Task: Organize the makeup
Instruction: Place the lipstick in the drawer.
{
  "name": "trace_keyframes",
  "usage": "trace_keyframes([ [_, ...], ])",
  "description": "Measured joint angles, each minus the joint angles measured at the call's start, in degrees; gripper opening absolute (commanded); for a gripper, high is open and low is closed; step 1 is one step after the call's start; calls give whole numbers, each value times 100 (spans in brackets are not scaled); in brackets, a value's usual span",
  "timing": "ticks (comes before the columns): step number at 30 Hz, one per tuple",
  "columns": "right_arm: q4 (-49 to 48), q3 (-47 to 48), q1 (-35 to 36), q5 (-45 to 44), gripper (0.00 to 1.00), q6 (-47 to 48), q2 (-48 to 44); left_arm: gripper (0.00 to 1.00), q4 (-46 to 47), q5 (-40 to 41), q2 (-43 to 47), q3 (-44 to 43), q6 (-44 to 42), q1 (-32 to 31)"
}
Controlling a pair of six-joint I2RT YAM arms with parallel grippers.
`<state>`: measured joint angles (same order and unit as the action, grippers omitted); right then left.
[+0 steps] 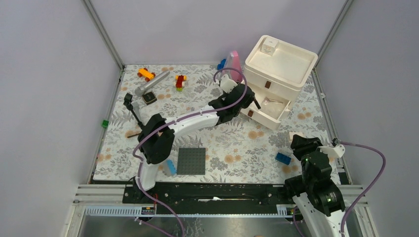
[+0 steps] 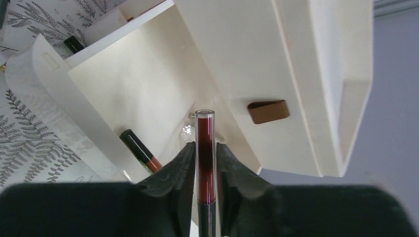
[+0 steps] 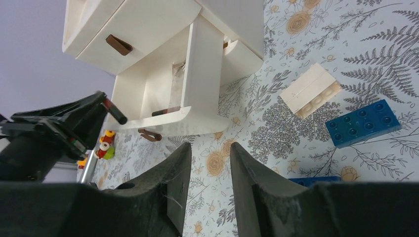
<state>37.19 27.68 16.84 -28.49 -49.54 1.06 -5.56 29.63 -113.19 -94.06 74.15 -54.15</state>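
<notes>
My left gripper is shut on a dark red-and-black lipstick stick, held just above the open lower drawer of the white drawer organizer. A second red-and-black stick lies in that drawer. In the top view the left gripper is at the drawer's left end. My right gripper is open and empty, well above the table near the front right. A beige block lies on the cloth beside the organizer.
Blue bricks lie close to the right gripper. A grey studded plate and a blue brick sit at the front. A black mini tripod, a silver tube and toy bricks are at the back left.
</notes>
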Motion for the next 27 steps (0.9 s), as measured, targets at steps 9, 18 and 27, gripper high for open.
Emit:
trace_keyframes([
  [9, 125, 131, 0, -114, 42, 4, -11, 52, 278, -459, -424, -59, 96, 151],
  [18, 192, 136, 0, -205, 42, 24, -11, 59, 682, -656, -249, 68, -566, 229],
  [27, 197, 138, 0, -208, 42, 48, -11, 62, 1093, -831, 2081, 1818, -1604, 990],
])
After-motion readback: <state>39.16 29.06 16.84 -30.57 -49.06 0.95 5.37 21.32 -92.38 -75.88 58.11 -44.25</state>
